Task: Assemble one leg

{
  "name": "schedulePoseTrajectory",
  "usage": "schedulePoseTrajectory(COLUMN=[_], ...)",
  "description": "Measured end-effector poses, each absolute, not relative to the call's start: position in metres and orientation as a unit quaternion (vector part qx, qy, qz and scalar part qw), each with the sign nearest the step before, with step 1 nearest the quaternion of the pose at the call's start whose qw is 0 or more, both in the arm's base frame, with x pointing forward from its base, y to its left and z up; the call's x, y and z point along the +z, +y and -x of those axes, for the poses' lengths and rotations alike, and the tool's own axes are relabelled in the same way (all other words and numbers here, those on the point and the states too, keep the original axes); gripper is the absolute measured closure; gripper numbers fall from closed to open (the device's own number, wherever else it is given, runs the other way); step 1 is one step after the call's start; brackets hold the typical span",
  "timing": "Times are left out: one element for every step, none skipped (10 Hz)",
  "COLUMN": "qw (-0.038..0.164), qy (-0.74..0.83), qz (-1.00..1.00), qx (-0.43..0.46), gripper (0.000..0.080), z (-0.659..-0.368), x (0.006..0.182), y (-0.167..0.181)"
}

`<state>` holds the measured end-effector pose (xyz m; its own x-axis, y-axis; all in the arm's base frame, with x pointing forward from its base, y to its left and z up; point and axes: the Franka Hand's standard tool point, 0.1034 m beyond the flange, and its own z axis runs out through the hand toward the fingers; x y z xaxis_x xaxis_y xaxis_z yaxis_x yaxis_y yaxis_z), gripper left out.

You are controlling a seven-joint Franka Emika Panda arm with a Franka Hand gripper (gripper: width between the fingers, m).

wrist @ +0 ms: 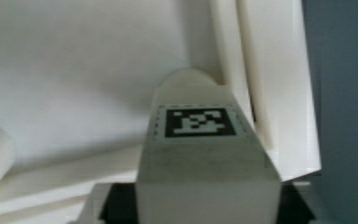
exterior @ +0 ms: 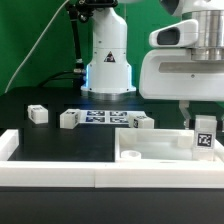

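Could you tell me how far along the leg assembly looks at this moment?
Done: one leg is off the table and in the gripper, upright at the white tray part's corner on the exterior view's right. In hand: the wrist view shows that leg between the fingers, close against the tray wall; whether it is seated cannot be told. Left: release. Three other legs lie loose on the table.
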<state>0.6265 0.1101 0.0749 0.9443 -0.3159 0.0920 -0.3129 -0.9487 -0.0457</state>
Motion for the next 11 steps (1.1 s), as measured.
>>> schedulePoseTrajectory(qw=[0.014,0.015,0.012,0.007,0.002,-0.002,-0.001,-0.001,-0.001,-0.001,-0.001], qy=[0.181,0.239,0.285,0.321,0.352,0.368,0.371,0.37,0.37,0.37,0.37], qz=[0.982,0.97,0.957,0.945,0.934,0.928,0.927,0.928,0.928,0.928,0.928], qx=[-0.048,-0.048,-0.052,-0.053,-0.052,-0.051,-0.051,-0.051,-0.051,-0.051,-0.051], gripper=[0.0508,0.0508,0.0508,0.0502,0.0502,0.0495,0.0365,0.0236,0.0236,0.0165,0.0154], z=[-0.626,-0.624,-0.623,-0.622,-0.62,-0.62,-0.62,-0.62,-0.62,-0.62,-0.62], x=[0.075,0.075,0.075,0.075,0.075,0.075,0.075,0.075,0.075,0.075,0.075], y=[0.105,0.101,0.096,0.092,0.086,0.082,0.084,0.084,0.084,0.084,0.084])
